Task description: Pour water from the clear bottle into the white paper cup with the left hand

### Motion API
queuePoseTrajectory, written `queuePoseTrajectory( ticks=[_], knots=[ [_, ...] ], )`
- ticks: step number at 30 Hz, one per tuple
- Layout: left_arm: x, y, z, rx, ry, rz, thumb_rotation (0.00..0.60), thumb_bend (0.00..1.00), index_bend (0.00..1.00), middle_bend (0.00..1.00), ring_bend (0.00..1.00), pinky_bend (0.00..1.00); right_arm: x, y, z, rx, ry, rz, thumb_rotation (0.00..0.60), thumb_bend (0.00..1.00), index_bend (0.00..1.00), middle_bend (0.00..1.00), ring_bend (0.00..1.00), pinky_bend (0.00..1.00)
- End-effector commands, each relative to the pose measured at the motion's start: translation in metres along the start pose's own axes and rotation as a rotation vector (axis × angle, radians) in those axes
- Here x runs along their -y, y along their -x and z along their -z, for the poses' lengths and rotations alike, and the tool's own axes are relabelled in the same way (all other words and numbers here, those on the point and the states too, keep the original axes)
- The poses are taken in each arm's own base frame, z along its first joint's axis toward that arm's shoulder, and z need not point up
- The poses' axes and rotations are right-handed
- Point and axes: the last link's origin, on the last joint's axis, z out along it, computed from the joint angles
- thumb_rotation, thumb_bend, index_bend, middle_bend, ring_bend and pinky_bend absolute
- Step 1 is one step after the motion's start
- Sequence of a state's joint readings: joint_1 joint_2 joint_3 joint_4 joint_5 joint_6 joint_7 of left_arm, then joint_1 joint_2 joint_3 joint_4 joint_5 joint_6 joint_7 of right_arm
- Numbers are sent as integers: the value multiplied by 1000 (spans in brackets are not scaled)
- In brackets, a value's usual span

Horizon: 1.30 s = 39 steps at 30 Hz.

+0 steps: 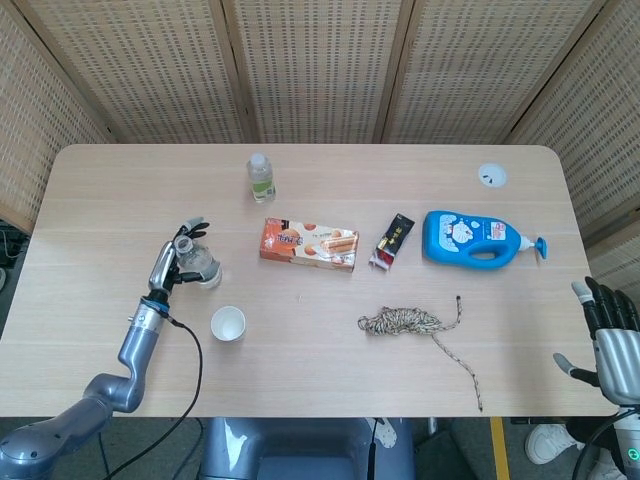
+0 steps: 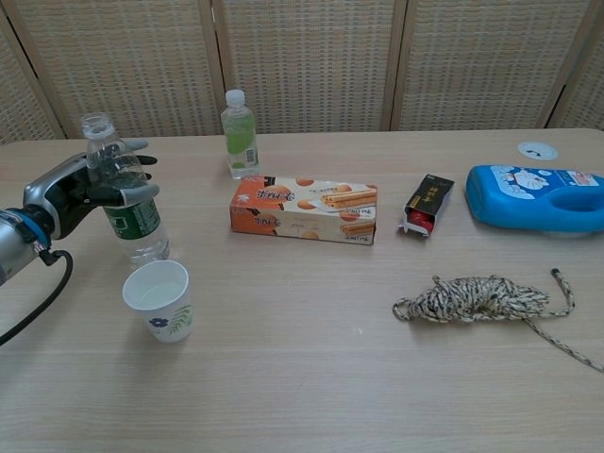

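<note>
Clear bottle [image 2: 125, 203] gripped around its upper body by the left hand [image 2: 71, 193], fingers wrapped on the ribbed plastic above the green label, long axis near upright with only a slight lean, open neck at the top and no cap visible. Base close to the surface [image 2: 311, 377]; touching or just clear, impossible to tell. White paper cup [image 2: 159, 300] just beside and in front of the bottle, toward the robot and a little to its right, mouth up, so the pour likely calls for tipping the neck forward and down over that rim. Left hand far nearer than the right hand [image 1: 612, 338], which is idle off the surface's right edge with fingers spread, holding nothing. Bottle thin, transparent, crinkly-looking, partly filled by the look of it; cup smooth matte paper, tapered, with a small floral print, light and probably easy to knock.
</note>
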<state>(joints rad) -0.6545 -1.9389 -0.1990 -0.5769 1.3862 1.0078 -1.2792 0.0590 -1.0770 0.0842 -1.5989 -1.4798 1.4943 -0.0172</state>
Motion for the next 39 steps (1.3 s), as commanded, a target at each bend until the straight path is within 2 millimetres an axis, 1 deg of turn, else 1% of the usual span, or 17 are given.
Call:
queuePoseTrajectory(
  ticks=[1,2,3,4,7,9,12,14,17,19,22,25,29,34,35,38,39],
  knots=[
    [0,0,1,4,4,-3,600,203,103,159,159,263,0,0,0,0,0,0,600,0,0,0,0,0],
    [0,-1,2,5,6,-3,600,195,93,154,153,253,0,0,0,0,0,0,600,0,0,0,0,0],
    [0,-1,2,5,8,-3,600,179,70,138,132,222,0,0,0,0,0,-1,600,0,0,0,0,0],
    [0,-1,2,5,9,-3,600,164,39,105,92,169,0,0,0,-1,0,-1,600,0,0,0,0,0],
    [-1,-5,5,2,21,-6,600,119,0,9,3,18,0,-1,1,-3,0,-2,600,0,0,0,0,0],
    [-1,-13,12,16,35,-36,600,85,0,0,0,0,0,-2,2,-6,-4,-5,600,0,0,0,0,0],
    [-3,-26,23,44,44,-72,600,45,0,0,0,0,1,-3,4,-9,-8,-9,600,0,0,0,0,0],
    [-10,-36,26,55,56,-100,600,38,0,0,0,0,1,-4,5,-11,-10,-12,600,0,0,0,0,0],
    [-24,-62,41,41,102,-166,600,36,0,0,0,0,1,-6,7,-18,-14,-17,600,0,0,0,0,0],
    [-33,-75,51,20,132,-217,600,31,0,0,0,0,1,-7,8,-21,-17,-20,600,0,0,0,0,0],
    [-47,-95,70,-41,188,-324,600,5,0,0,0,0,1,-8,8,-26,-19,-23,600,0,0,0,0,0],
    [-57,-110,89,-126,205,-441,600,0,0,0,0,0,1,-9,9,-31,-21,-25,600,0,0,0,0,0],
    [-72,-125,120,-257,177,-585,600,38,0,0,0,0,1,-10,10,-37,-23,-21,600,0,0,0,0,0],
    [-88,-141,167,-358,48,-711,600,101,0,0,0,0,1,-11,11,-48,-29,-19,600,0,0,0,0,0],
    [-92,-144,179,-380,2,-762,600,104,0,0,0,0,2,-11,11,-50,-31,-19,600,0,0,0,0,0],
    [-101,-144,206,-423,-141,-866,600,117,0,0,0,0,2,-12,13,-55,-36,-16,600,0,0,0,0,0],
    [-105,-143,210,-429,-158,-880,600,120,0,0,0,0,3,-12,13,-56,-38,-16,600,0,0,0,0,0]
  ],
)
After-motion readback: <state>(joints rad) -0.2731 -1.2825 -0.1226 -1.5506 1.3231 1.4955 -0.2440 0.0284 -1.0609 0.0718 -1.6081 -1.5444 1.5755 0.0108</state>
